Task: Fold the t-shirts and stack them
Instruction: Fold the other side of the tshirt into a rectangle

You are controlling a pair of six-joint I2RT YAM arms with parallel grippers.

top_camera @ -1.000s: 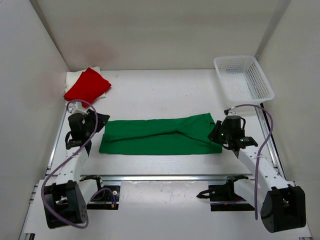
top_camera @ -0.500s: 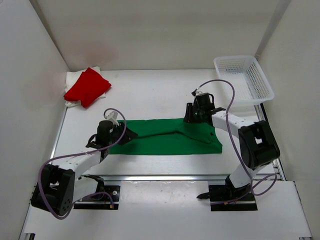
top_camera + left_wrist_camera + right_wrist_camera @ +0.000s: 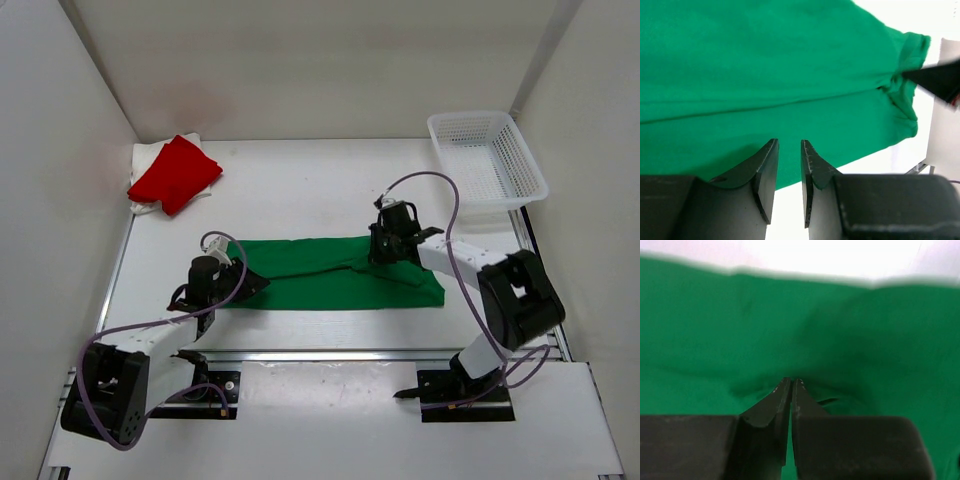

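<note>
Here the green shirt [image 3: 330,272] lies folded into a long flat strip across the middle of the table [image 3: 300,195], its length running left to right and a crease showing along it. The right gripper [image 3: 791,380] sits on the strip's right part, near the far edge. Its fingers are clenched tight together, and their tips are sunk in a small pucker of green cloth that they pinch. The left gripper [image 3: 789,142] is at the strip's left end, low over the near edge. Its jaws stand a narrow gap apart, and no cloth shows between them. The red shirt [image 3: 175,172] lies as a small folded pad in the far left corner, resting on the cream-white shirt [image 3: 143,156], which peeks out behind and under it. A white mesh basket [image 3: 470,118] stands in the far right corner, well apart from all three shirts.
</note>
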